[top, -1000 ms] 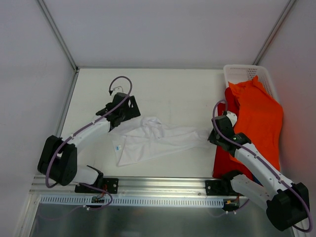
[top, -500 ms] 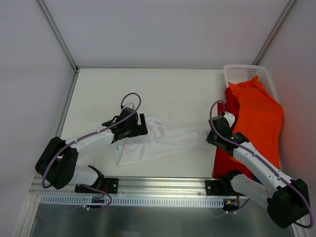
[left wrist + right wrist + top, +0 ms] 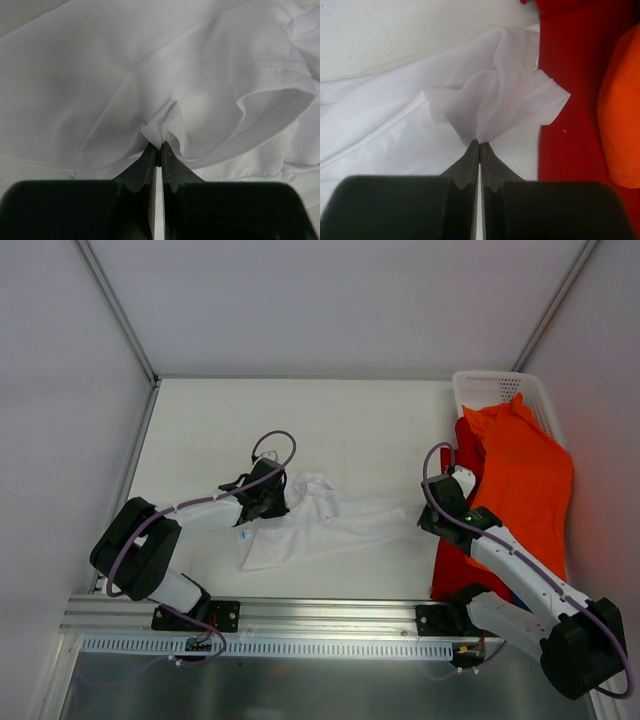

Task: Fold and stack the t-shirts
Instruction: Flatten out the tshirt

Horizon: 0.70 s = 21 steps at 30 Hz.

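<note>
The white t-shirt (image 3: 320, 525) lies crumpled across the middle of the table. My left gripper (image 3: 280, 502) is shut on a pinched fold of the white t-shirt (image 3: 200, 75) near its left end, its black fingertips (image 3: 150, 157) closed on the cloth. At the shirt's right end my right gripper (image 3: 428, 518) is shut on a bunched edge of the white t-shirt (image 3: 485, 100). The orange t-shirt (image 3: 520, 475) drapes over the red t-shirt (image 3: 455, 560) at the right. In the right wrist view, red t-shirt (image 3: 570, 125) and orange t-shirt (image 3: 622, 125) lie just right of the pinch.
A white mesh basket (image 3: 500, 390) stands at the back right, with the orange and red shirts hanging out of it onto the table (image 3: 350, 430). A metal rail (image 3: 320, 615) runs along the near edge. Grey walls enclose the left, back and right.
My left gripper moved right and down onto the white t-shirt's left end and shut on a fold of it; it was open before. The right gripper has kept its hold.
</note>
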### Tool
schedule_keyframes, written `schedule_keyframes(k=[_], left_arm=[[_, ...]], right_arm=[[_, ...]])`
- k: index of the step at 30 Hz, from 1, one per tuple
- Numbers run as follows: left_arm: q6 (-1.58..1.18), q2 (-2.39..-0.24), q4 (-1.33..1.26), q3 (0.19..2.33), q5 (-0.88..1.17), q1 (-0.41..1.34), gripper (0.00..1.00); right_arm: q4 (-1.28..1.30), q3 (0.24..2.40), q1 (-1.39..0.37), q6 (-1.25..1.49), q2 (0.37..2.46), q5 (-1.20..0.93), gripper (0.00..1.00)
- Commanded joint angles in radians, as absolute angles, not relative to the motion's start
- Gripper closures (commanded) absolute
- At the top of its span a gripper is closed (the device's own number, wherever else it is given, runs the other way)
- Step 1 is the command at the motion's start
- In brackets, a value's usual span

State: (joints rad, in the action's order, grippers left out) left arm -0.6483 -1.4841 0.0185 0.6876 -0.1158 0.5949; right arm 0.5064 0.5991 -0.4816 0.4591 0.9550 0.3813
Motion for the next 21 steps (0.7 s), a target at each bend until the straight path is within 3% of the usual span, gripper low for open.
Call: schedule_keyframes(k=[1,9,17,19,21], left_arm=[[-0.644,-1.451,0.008,0.716,-0.126,0.597,1.0],[-0.566,-1.338,0.098,0.83,-0.231,0.595,1.0],[-0.517,-1.548,0.106,1.023,-0.351,0.586,1.0],[-0.52,-1.636,0.103,1.077,-0.364,0.572,0.91],[-0.52,-1.701,0.103,1.12,-0.367,0.543,0.68]], right_arm=[[0.479,0.597,-0.486,0.462,0.982,0.396,1.0],[0.422,0.606,-0.486,0.454,1.04,0.379,1.0],[0.38,0.673,-0.486,0.427,1.138,0.373,1.0],[0.373,0.692,-0.486,0.417,1.158,0.38,1.0],[0.368,0.699,-0.486,0.407,1.186,0.385,1.0]])
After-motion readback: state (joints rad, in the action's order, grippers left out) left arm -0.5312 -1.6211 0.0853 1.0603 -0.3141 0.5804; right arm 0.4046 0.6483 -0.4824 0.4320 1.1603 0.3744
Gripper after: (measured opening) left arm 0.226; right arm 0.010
